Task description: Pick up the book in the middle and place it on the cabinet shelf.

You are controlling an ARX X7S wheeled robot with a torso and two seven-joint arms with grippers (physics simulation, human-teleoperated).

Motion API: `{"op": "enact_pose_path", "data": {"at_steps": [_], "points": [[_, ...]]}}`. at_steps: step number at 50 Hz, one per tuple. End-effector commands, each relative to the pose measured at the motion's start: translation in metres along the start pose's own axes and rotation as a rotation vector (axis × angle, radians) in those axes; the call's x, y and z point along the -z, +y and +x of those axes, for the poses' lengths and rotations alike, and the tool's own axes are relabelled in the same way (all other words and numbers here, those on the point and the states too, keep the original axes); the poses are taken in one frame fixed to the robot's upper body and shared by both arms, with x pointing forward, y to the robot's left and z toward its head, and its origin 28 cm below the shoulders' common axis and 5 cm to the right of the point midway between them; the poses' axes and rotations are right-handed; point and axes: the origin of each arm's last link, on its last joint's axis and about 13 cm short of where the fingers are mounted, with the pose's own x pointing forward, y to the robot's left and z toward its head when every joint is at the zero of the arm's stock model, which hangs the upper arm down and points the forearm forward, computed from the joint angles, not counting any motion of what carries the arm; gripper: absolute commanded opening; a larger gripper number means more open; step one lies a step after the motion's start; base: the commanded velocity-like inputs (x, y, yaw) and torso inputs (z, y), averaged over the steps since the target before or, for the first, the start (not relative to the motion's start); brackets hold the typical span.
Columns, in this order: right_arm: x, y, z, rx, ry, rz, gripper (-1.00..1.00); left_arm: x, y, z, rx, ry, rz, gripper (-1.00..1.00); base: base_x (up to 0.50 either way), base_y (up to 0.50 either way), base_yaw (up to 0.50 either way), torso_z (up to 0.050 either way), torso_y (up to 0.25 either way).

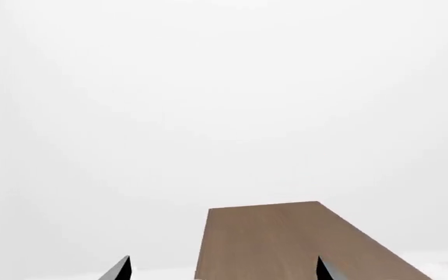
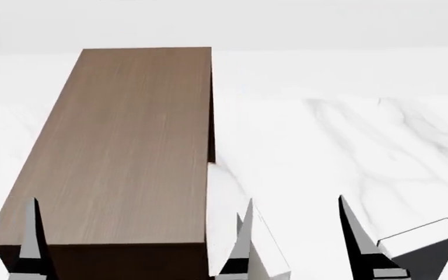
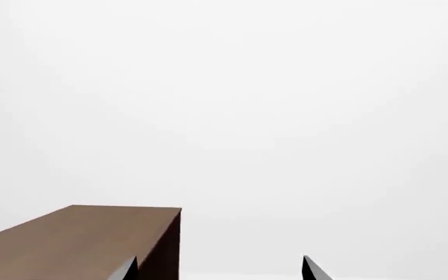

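Cabinet shelf (image 2: 123,146): filling the head view's left half.
Book (image 2: 424,251): sitting at lower right, ungrasped.
Left gripper (image 2: 135,233): hovering, fingers spread.
Right gripper (image 3: 216,269): hovering, fingers spread, empty.

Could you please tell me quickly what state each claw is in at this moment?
Left claw: open, nothing between its fingers.
Right claw: open, holding nothing.

You will find no readable text, label, brand, number or sign on the cabinet (image 2: 123,146), the book (image 2: 430,248) or the bench (image 2: 349,146).
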Motion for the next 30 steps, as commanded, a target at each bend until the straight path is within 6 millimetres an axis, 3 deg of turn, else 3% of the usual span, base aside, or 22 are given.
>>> {"op": "enact_pose_path", "data": {"at_steps": [1, 17, 26, 30], "points": [[-0.0023, -0.0001, -0.0028, -0.022, -0.014, -0.015, 1.00, -0.0013, -0.0002, -0.0002, 0.023, -0.011, -0.025, 1.00, 0.00, 0.00, -0.50, 0.000, 0.000], [-0.0039, -0.0017, -0.0022, -0.002, -0.015, -0.015, 1.00, -0.0056, -0.0004, -0.0004, 0.039, -0.067, -0.100, 1.00, 0.00, 0.00, -0.50, 0.000, 0.000], [-0.0019, -0.0034, 0.0002, 0.063, 0.004, -0.068, 1.00, -0.0057, -0.0011, -0.0011, 0.034, -0.026, -0.052, 1.00, 0.00, 0.00, -0.50, 0.000, 0.000], [-0.0011, -0.0034, 0.0008, 0.056, 0.010, -0.070, 1.00, -0.0040, -0.0009, -0.0005, 0.030, -0.012, -0.046, 1.00, -0.05, -0.21, 0.00, 0.000, 0.000]]}}
